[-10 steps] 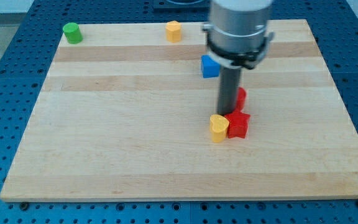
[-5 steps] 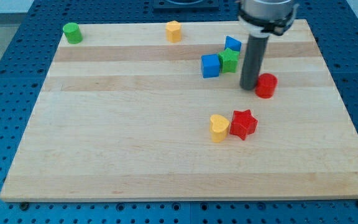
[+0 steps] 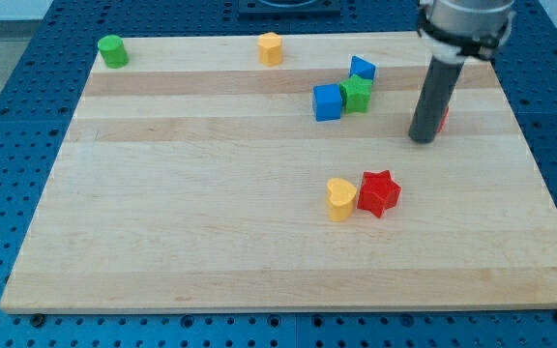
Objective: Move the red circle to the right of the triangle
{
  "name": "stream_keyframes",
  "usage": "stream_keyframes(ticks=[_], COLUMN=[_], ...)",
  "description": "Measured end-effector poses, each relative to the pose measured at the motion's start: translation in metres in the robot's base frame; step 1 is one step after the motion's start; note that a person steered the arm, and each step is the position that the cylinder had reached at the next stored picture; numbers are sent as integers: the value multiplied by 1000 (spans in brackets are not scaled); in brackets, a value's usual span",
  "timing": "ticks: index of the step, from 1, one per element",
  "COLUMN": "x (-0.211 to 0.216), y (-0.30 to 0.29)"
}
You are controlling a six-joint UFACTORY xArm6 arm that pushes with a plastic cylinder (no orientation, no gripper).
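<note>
The red circle is almost hidden behind my rod; only a red sliver shows at the rod's right edge, in the board's upper right. My tip rests on the board just left of and below it, touching or nearly touching. The blue triangle lies up and to the left of the tip, against a green star and near a blue cube.
A red star and a yellow heart sit side by side below the middle. A yellow block and a green cylinder stand along the top edge of the wooden board.
My rod has swept from beside the red star up and to the right. The red circle has been pushed to the right and slightly up, and is now mostly hidden behind the rod.
</note>
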State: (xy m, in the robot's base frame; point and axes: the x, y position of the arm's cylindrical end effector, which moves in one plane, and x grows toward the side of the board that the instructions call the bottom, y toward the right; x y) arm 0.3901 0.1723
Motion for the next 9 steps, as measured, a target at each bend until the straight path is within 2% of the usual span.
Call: stream_keyframes(ticks=[1,3,4,6,8,9], x=[-31,7,-11,-88,-43,-38], y=[2,9,46,77,80,55])
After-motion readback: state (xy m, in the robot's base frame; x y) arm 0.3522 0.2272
